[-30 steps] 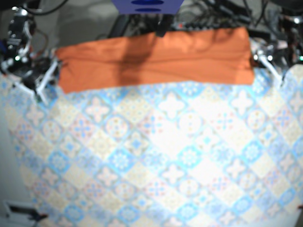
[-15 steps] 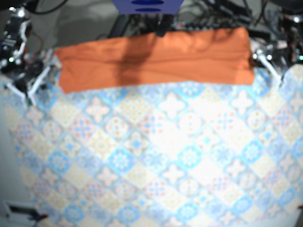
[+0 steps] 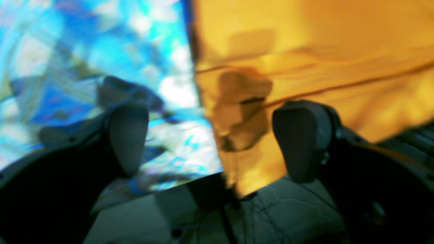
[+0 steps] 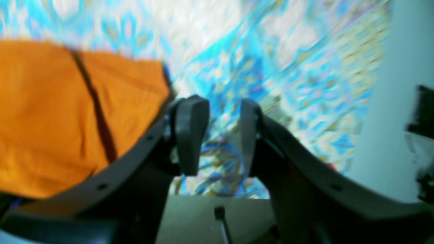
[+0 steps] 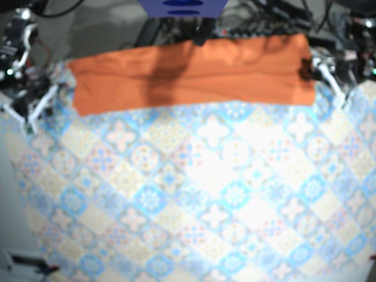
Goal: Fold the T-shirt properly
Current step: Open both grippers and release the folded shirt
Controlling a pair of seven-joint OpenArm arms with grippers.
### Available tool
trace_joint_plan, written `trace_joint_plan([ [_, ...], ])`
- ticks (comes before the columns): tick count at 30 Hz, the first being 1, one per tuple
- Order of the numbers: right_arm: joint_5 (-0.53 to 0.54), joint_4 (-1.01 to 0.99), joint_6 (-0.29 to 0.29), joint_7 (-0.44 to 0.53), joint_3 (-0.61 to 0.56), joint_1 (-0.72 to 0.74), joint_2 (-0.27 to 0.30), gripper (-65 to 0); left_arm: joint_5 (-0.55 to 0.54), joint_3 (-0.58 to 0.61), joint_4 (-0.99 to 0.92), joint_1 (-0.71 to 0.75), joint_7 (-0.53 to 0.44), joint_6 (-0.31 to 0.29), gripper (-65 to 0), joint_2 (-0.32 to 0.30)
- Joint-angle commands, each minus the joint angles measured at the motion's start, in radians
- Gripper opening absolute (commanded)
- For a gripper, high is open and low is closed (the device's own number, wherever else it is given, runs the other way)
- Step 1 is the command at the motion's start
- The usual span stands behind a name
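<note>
left wrist: my left gripper (image 3: 213,142) hangs spread wide, straddling the t-shirt (image 3: 305,51) side edge, lined up for a pinch, i reckon. right wrist: right gripper (image 4: 217,135) is barely parted, empty, just beside the t-shirt over the tablecloth (image 4: 271,51). base: the t-shirt lies as a long band along the tablecloth's far edge, one arm at each end.

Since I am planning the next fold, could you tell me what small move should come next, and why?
Probably lower the left hand and close it on the shirt: it hangs open astride the end edge, holding nothing. The right hand is open beside the other end.
</note>
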Motion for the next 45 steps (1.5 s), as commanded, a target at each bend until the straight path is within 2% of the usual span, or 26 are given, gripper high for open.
trace_joint_plan([
  [1, 0.006, 0.013, -0.004, 0.002, 0.043, 0.002, 0.003, -45.4, -0.033, -0.011, 0.001, -0.004, 0.005, -0.014, -9.8, -0.039],
  [5, 0.010, 0.013, -0.004, 0.002, 0.115, 0.002, -0.036, -45.4, -0.168, -0.050, -0.111, -0.004, 0.045, -0.015, -10.6, -0.043],
  [7, 0.022, 0.013, -0.004, 0.002, 0.129, 0.002, -0.049, -45.3, -0.191, -0.051, -0.142, -0.004, 0.047, -0.015, -10.6, -0.045],
  [14, 0.125, 0.002, -0.004, -0.004, 0.133, 0.000, -0.048, -45.3, -0.188, -0.051, -0.146, 0.015, 0.042, -0.015, -10.6, -0.039],
  [21, 0.125, 0.002, -0.004, -0.021, 0.133, 0.002, -0.049, -45.3, -0.197, -0.051, -0.267, -0.024, 0.039, -0.017, -10.6, -0.014],
  [30, 0.123, 0.004, -0.004, -0.021, 0.133, 0.002, -0.049, -45.3, -0.188, -0.050, -0.274, -0.073, 0.048, -0.029, -10.6, 0.041],
  [45, 0.122, 0.004, -0.004, -0.021, 0.132, 0.000, -0.049, -45.3, -0.192, 0.028, -0.274, -0.073, 0.050, -0.027, -10.6, 0.046],
])
